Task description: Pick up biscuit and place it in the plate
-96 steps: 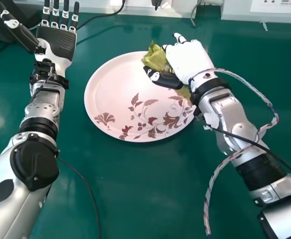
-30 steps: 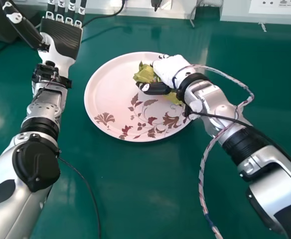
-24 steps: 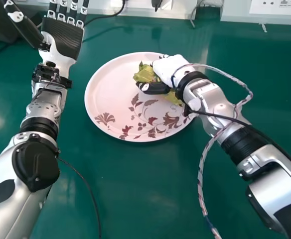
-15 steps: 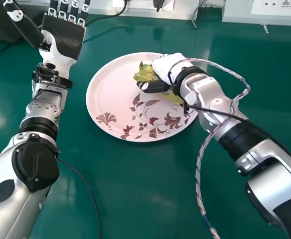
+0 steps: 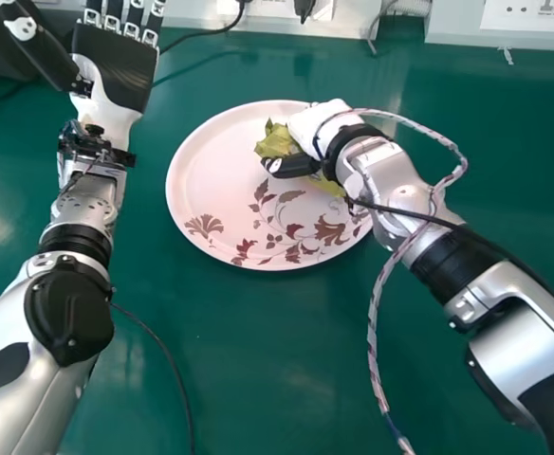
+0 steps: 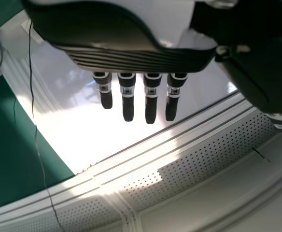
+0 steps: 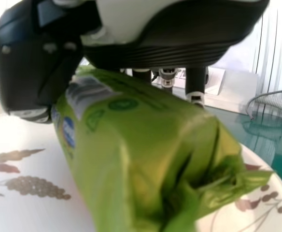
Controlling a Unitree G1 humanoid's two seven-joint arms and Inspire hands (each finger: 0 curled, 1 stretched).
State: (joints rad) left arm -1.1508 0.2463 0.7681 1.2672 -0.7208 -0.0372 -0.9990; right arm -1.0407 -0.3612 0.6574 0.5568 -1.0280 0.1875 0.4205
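The biscuit, a green-gold wrapped packet (image 5: 276, 142), lies over the right part of the pink-white plate (image 5: 211, 180) with leaf patterns. My right hand (image 5: 317, 128) is over the packet, thumb on its near left side, fingers on the far side, curled round it. In the right wrist view the packet (image 7: 131, 130) sits between the thumb and fingers of my right hand (image 7: 170, 48), just above or on the plate (image 7: 30, 208). My left hand (image 5: 116, 66) stands at the far left, palm up, fingers straight; the left wrist view shows the same hand (image 6: 131, 58).
The green table (image 5: 258, 370) carries the plate. A black cable (image 5: 163, 351) runs beside the left forearm, and a braided cable (image 5: 377, 322) loops off the right arm. White sockets and panels (image 5: 500, 24) line the far edge; a dark object (image 5: 45, 47) stands at far left.
Over the last few seconds my right hand and the packet moved down toward the plate. Lately the right arm has shifted only a little; the left hand moved slightly.
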